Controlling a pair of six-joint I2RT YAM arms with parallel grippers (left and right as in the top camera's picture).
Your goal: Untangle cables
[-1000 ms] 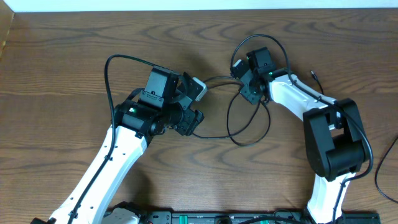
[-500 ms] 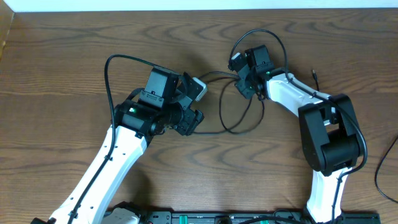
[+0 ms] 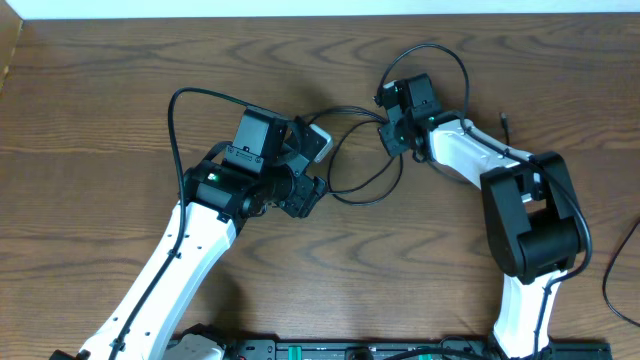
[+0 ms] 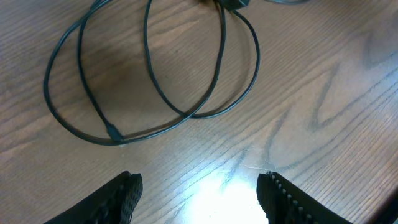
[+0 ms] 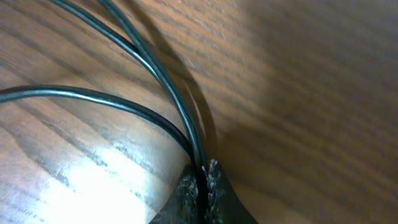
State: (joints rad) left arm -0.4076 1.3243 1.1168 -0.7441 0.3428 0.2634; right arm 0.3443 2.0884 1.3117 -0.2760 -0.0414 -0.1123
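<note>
Wood-grain table (image 3: 90, 110), seen from above, carries two white-and-black robot arms leaning inward. Left end effector (image 4: 199, 186) hangs open over bare wood. Right end effector (image 5: 204, 180) is clamped onto thin black cables (image 4: 186, 115), which loop loosely between both arms.

Table (image 3: 100, 90) wood-grain, satin; cables (image 5: 56, 93) glossy black (rubbery).

thin black cables (image 4: 222, 56) lie in loose, overlapping loops.
</note>
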